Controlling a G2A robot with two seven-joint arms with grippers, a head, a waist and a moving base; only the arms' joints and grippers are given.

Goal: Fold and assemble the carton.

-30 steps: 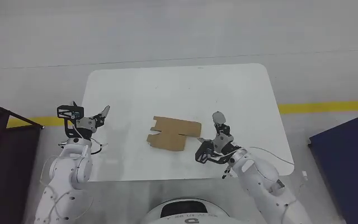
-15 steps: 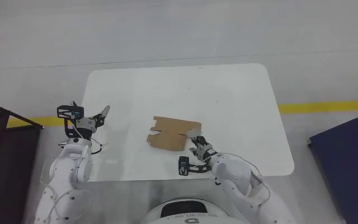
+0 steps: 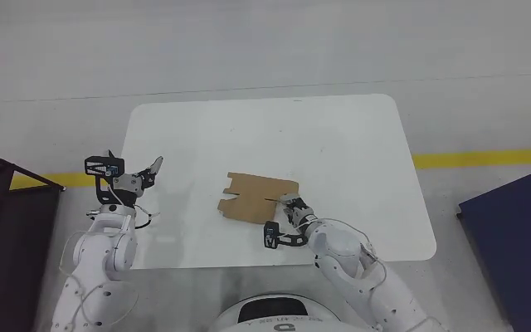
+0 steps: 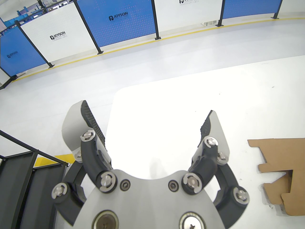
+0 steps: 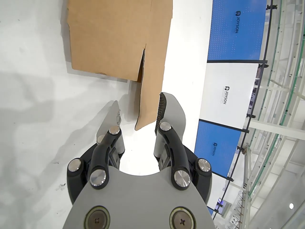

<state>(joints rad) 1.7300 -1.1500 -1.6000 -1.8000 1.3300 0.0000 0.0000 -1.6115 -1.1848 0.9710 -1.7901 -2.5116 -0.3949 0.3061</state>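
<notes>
Top view, entry 1: table (image 3: 348, 141), white, with rounded corners, standing on a pale grey floor (image 3: 249, 50). In the right wrist view you can make out a few small dark specks (image 5: 59, 186) on its surface.

Entry 2: carton (image 3: 259, 199), brown cardboard, lying flat near the middle of the table, on the side nearer the robot. Its edges are notched. You see 1 flap (image 5: 147, 96), at the corner closest to the right arm, lifted off the surface and casting a shadow.

Entry 3: right gripper (image 5: 139, 101), at that lifted flap. Its 2 fingers are parted, 1 on each side of the cardboard. The ribbed pad (image 5: 160, 110) of 1 finger touches the flap, while the other finger sits low by the table, apart from it. The flap is not clamped.

Entry 4: left gripper (image 4: 146, 110), at the table's left edge, well apart from the carton. Its fingers are spread wide with nothing between them.

Entry 5, room: you have a yellow line (image 3: 473, 158) painted across the floor. Blue and white partition panels (image 4: 119, 20) on black posts stand behind a second yellow line. A black frame (image 4: 23, 168) stands just beside the table's left side. A dark blue object (image 3: 498, 241) stands on the floor to the right.
</notes>
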